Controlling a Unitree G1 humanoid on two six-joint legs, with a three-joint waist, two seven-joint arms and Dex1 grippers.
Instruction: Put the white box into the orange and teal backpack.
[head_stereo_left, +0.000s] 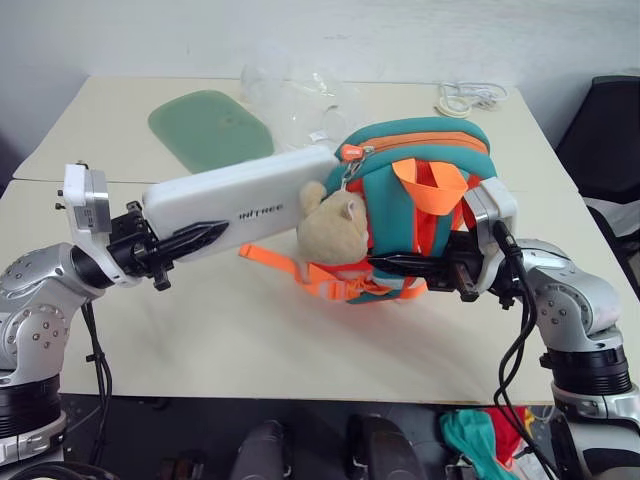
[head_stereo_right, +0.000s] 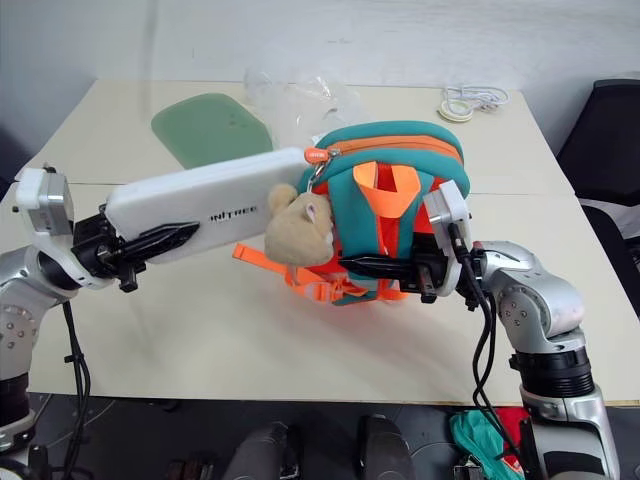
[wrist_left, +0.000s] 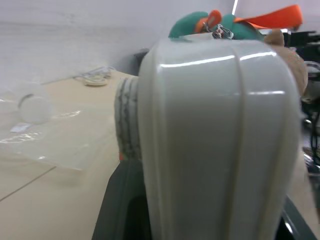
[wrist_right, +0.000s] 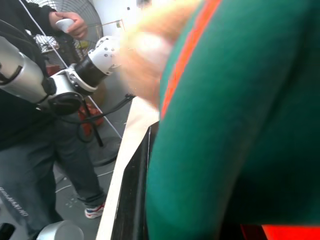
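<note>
Beige tabletop (head_stereo_left: 250, 330) spans the scene under a pale wall, with a pale green flat mat (head_stereo_left: 210, 127), a clear plastic bag (head_stereo_left: 295, 95) and a coiled white cable (head_stereo_left: 468, 98) lying toward its far edge. Above the table, the left gripper (head_stereo_left: 190, 243) has its 2 black fingers clamped on the near end of the white box (head_stereo_left: 240, 203), which is held off the surface, slanting up toward the backpack. Its far end meets the zipper at the top of the orange and teal backpack (head_stereo_left: 420, 150), just behind the tan plush animal (head_stereo_left: 335, 225). The right gripper (head_stereo_left: 400, 265) has its fingers clenched on the backpack's lower part, holding it off the table. A person (wrist_right: 30, 125) stands beside the table in the right wrist view.
</note>
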